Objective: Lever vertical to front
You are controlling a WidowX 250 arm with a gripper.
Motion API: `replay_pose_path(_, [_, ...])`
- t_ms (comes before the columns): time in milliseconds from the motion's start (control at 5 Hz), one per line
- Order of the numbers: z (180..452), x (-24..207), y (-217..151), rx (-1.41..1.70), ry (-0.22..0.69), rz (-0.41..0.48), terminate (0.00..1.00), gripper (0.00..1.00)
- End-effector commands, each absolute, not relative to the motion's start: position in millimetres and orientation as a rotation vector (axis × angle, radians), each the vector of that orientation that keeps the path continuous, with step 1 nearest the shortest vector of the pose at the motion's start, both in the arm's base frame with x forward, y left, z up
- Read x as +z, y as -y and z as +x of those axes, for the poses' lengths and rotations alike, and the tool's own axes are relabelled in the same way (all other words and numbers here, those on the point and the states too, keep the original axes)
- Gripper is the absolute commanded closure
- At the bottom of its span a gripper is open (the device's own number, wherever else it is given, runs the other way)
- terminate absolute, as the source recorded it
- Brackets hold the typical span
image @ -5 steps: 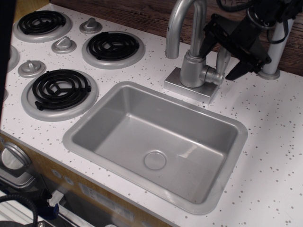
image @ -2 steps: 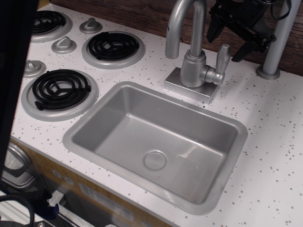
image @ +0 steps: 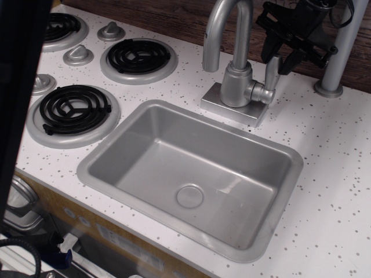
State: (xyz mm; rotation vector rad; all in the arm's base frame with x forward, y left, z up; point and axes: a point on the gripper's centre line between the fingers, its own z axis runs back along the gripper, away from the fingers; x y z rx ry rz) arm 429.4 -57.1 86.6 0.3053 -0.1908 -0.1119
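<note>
The lever [image: 270,76] is a short silver-grey paddle standing upright on the right side of the tap body [image: 237,86], joined to it by a stubby pivot. My black gripper [image: 277,59] hangs at the top right, just above and around the lever's rounded tip. Its jaws look open, with one dark finger [image: 268,51] to the left of the tip and the other to the right. The tip itself is in plain view in front of the gripper. I cannot tell whether the fingers touch the lever.
The tall gooseneck spout [image: 219,26] rises left of the lever. A grey sink [image: 93,164] lies in front of the tap. Black coil burners [image: 74,108] and round knobs [image: 77,55] fill the left. A grey post [image: 338,52] stands at right. A dark blurred shape [image: 17,87] covers the left edge.
My gripper rose off the lever's side, then came down over its tip with the jaws narrower. The lever still stands upright.
</note>
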Motion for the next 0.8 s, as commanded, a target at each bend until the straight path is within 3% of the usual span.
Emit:
replay_pose_path(0, [414, 95, 58, -0.025, 0.222, 0.288, 0.0, 1.0])
replay_pose_path(200, [402, 87, 59, -0.006, 0.18, 0.282, 0.0, 1.0])
replay_pose_path(600, [395, 65, 57, 0.024, 0.119, 0.172, 0.0, 1.0])
